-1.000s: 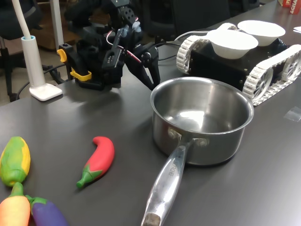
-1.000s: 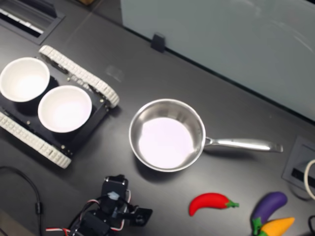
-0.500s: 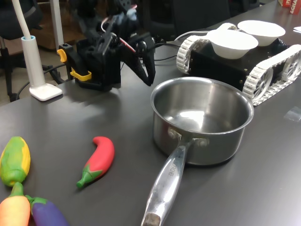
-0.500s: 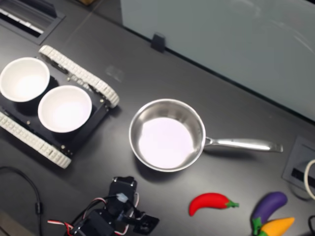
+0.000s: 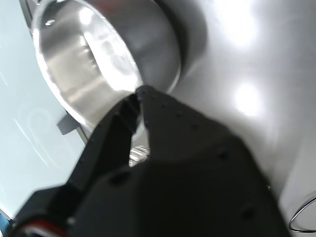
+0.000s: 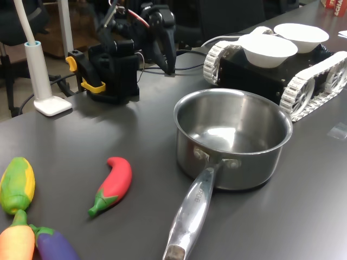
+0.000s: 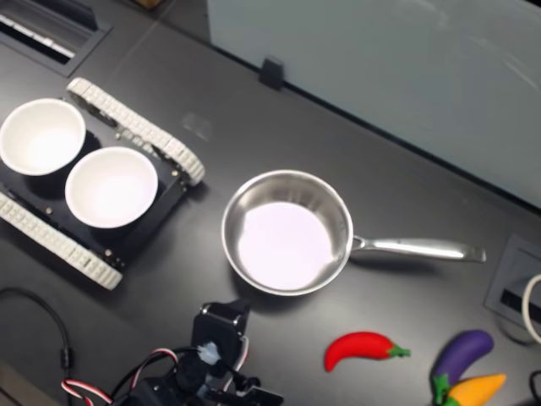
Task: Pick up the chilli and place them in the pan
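chilli (image 6: pixel 112 184) looks light, glossy and maybe slippery; better to grasp its thick red middle. pincer (image 6: pixel 165 62) is well apart from it, pressed nearly together, holding nothing, with pan (image 6: pixel 233 138) nearer.

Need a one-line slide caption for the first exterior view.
Gripper raised behind the empty pan, with the chilli lying untouched on the table.

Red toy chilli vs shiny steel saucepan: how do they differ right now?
The glossy red toy chilli with a green stem cap is small, curved and lying flat; the shiny stainless-steel saucepan is large, round, deep and upright. The chilli is solid-looking and colourful; the saucepan is bare reflective metal, empty inside, with one long handle. Both rest on the dark table, apart from each other, and nothing touches either.
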